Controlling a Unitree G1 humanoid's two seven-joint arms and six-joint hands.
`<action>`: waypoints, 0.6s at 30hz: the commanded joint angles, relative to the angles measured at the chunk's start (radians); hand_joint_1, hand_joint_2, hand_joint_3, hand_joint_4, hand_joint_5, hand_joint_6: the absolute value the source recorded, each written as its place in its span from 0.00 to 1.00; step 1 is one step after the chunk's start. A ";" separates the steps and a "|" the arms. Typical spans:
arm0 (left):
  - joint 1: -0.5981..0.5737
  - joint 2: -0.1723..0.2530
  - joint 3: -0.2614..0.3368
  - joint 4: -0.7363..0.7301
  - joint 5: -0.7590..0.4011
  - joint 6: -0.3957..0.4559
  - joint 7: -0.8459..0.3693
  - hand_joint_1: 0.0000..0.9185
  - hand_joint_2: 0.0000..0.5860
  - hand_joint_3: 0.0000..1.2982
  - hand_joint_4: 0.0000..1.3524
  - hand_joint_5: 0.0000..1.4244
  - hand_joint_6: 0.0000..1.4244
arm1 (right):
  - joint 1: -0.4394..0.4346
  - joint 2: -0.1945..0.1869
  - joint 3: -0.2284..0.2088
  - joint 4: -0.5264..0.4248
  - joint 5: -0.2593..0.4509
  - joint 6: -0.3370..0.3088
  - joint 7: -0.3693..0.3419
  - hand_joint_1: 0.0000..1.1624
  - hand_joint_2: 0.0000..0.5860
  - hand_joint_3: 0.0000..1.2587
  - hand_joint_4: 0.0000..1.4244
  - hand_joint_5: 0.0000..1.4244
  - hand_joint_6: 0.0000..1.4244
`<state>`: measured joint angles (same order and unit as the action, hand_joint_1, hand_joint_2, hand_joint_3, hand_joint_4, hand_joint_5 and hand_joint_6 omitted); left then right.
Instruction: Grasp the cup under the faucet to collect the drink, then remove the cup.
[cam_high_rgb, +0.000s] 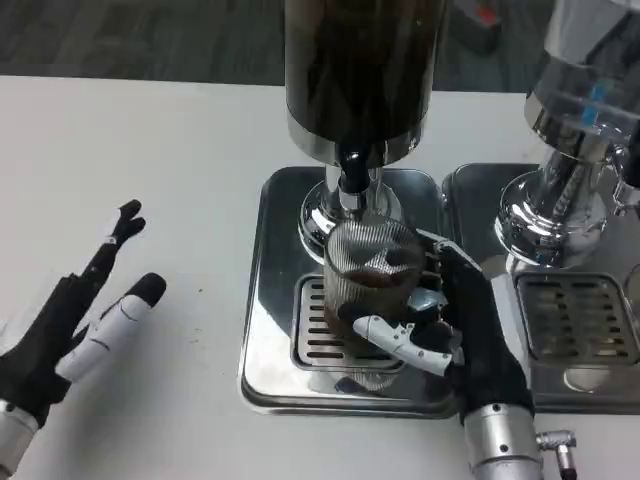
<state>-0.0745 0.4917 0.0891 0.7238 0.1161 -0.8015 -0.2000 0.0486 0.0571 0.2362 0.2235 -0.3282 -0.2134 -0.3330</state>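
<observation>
A clear ribbed cup (368, 275) with dark drink in its bottom stands on the drip grate of a steel tray (275, 330), right under the black faucet (351, 165) of a dark drink dispenser (360, 70). My right hand (455, 320) grips the cup from its right side, with the thumb across the front and the fingers wrapped behind. My left hand (85, 320) hovers above the white table far to the left, fingers spread and holding nothing.
A second dispenser (575, 130) with a chrome base stands at the right on its own steel tray (580, 320). The white table (150, 180) stretches bare to the left of the trays.
</observation>
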 joint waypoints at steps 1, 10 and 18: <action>-0.005 0.015 -0.025 0.005 0.057 -0.030 0.026 0.00 0.23 0.00 0.00 0.00 0.00 | 0.011 0.025 0.000 -0.041 -0.008 -0.034 -0.029 0.84 0.32 0.31 0.39 0.43 0.65; -0.013 0.012 -0.035 0.025 0.060 -0.033 0.028 0.00 0.23 0.00 0.00 0.00 0.00 | 0.026 0.027 0.000 -0.062 -0.009 -0.034 -0.041 0.85 0.32 0.32 0.40 0.44 0.65; -0.022 0.017 -0.047 0.031 0.085 -0.047 0.041 0.00 0.23 0.00 0.00 0.00 0.00 | 0.040 0.020 0.002 -0.105 -0.039 -0.019 -0.051 0.84 0.34 0.32 0.40 0.44 0.65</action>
<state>-0.0887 0.4965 0.0546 0.7461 0.1790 -0.8266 -0.1746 0.0910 0.0567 0.2360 0.1670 -0.3530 -0.2132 -0.3625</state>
